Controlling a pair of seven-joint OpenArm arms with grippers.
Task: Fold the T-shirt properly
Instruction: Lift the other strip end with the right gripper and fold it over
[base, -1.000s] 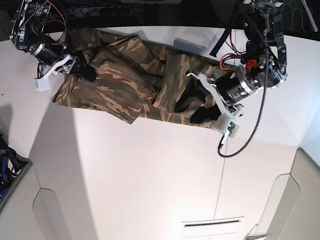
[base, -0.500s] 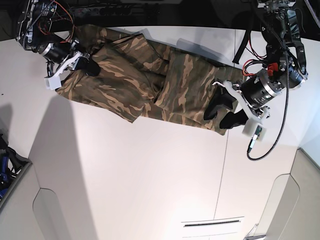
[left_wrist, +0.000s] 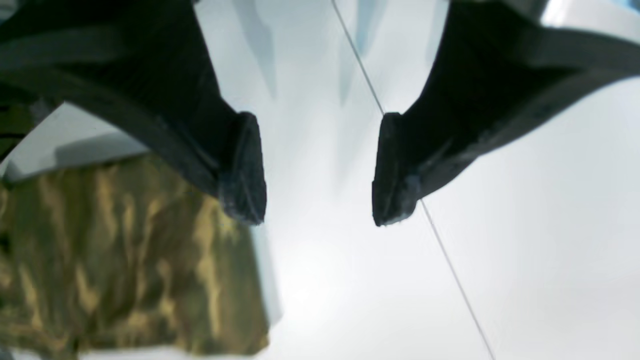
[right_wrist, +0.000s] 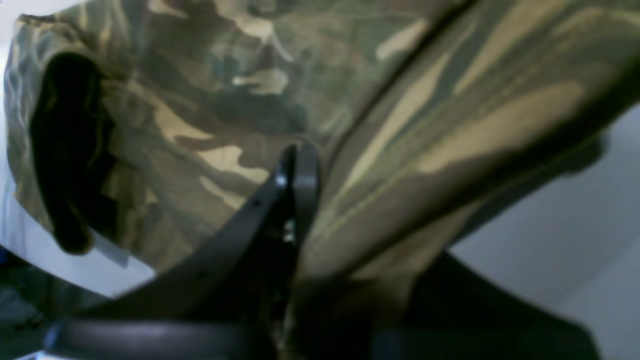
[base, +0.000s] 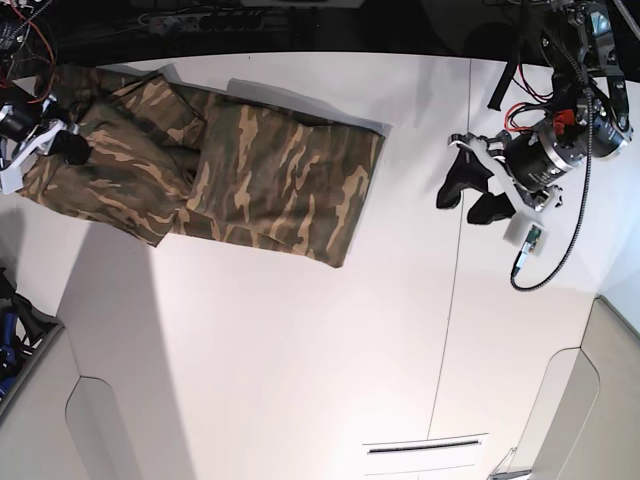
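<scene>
The camouflage T-shirt (base: 250, 170) lies folded in a long band across the table's upper left. Its left end is bunched where my right gripper (base: 63, 143) is shut on it. In the right wrist view the cloth (right_wrist: 225, 100) fills the frame, and a fold of it is pinched at my right gripper (right_wrist: 305, 200). My left gripper (base: 462, 203) hovers open over bare table, to the right of the shirt and apart from it. In the left wrist view its black fingers (left_wrist: 240, 165) stand wide with nothing between them, and the shirt's edge (left_wrist: 125, 250) lies at lower left.
A thin seam (base: 448, 300) runs down the white table (base: 300, 350) below the left gripper. A black cable (base: 545, 265) loops down from the left arm. Dark clutter lines the table's far edge (base: 250, 25). Blue items (base: 10, 330) sit at the left border.
The shirt has slid left across the table with my right gripper holding its left end. My left gripper has come off the shirt's right end and moved right over bare table.
</scene>
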